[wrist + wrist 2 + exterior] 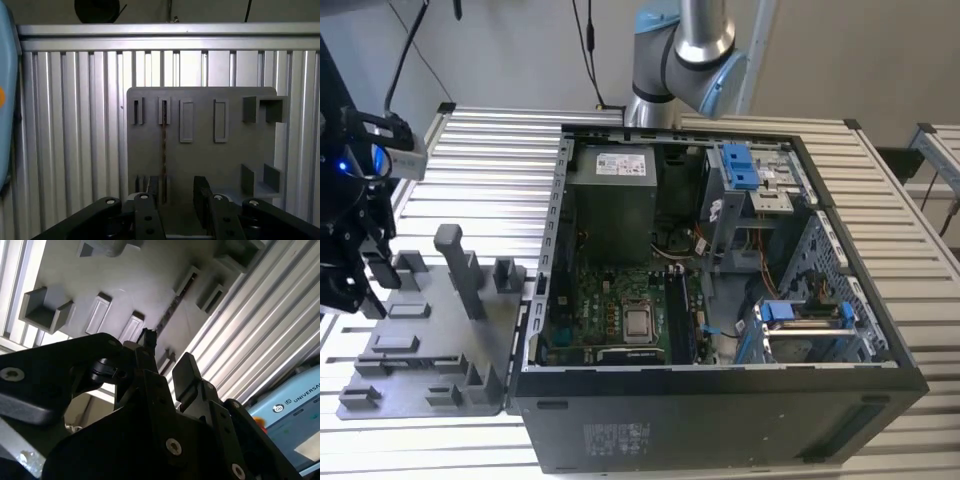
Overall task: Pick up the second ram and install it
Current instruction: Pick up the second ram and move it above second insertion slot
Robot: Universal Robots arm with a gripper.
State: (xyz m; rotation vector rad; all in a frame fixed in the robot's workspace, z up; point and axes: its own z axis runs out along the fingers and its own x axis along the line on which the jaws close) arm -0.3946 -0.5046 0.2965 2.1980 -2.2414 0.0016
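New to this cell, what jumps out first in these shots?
The open computer case takes up the middle of the exterior view, with its green motherboard exposed. A grey fixture tray lies beside the case on the exterior view's left. In the first wrist view the second ram stands on edge in one of the tray's slots, and the open gripper is poised close over it.

Black pincer (367, 285) low at the exterior view's left, tips downward, its 2 fingers (202, 192) apart.
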